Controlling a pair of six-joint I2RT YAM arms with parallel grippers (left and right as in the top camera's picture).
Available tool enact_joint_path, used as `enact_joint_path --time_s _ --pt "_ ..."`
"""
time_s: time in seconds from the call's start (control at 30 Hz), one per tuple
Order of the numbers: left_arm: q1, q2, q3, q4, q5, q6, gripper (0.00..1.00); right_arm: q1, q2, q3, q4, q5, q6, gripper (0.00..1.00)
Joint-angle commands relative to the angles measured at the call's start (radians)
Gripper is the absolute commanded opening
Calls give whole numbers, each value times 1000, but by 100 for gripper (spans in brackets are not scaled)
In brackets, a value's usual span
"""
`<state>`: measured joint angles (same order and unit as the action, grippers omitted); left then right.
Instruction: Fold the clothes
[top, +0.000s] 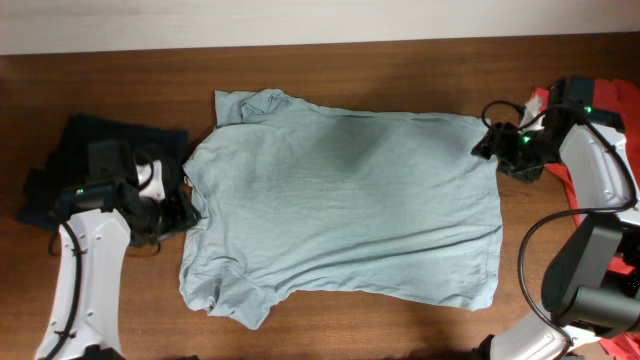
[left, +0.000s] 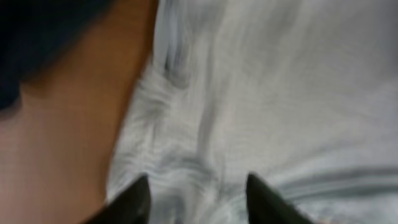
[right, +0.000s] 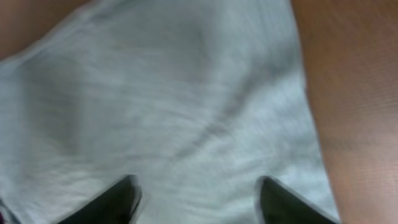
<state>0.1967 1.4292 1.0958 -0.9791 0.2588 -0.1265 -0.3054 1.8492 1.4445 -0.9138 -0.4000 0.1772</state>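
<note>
A pale grey-blue T-shirt (top: 340, 200) lies spread flat on the wooden table, neck end to the left and hem to the right. My left gripper (top: 182, 205) is at the shirt's left edge. In the left wrist view it (left: 198, 180) stands open over wrinkled cloth (left: 280, 93), with nothing pinched. My right gripper (top: 483, 147) hovers at the shirt's far right corner. In the right wrist view it (right: 196, 180) is open above the fabric (right: 155, 93), holding nothing. A dark navy garment (top: 120, 130) lies under the left arm. An orange-red shirt (top: 537, 100) lies under the right arm.
Bare brown table (top: 400, 60) runs along the back, with a strip of it (top: 380, 325) in front of the shirt. The navy garment (left: 37, 37) fills the top left of the left wrist view. Black cables loop beside the right arm (top: 600, 170).
</note>
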Motion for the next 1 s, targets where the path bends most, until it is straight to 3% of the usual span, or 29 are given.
enact_joint_path --time_s 0.0,0.13,0.27,0.63,0.77,0.97 --pt "-63 24 14 169 52 120 29 41 -11 7 50 -83 -88 36" --pt "-159 114 14 395 53 121 7 93 5 7 166 -83 -82 16" --pt "-265 264 15 569 49 157 7 157 69 6 301 -69 -8 4" --pt "-294 502 16 809 33 158 9 221 302 6 436 -34 28 4" --pt "-294 535 16 813 22 157 10 220 394 6 541 -22 43 4" --pt "-293 542 16 797 22 157 11 218 483 7 671 144 128 4"
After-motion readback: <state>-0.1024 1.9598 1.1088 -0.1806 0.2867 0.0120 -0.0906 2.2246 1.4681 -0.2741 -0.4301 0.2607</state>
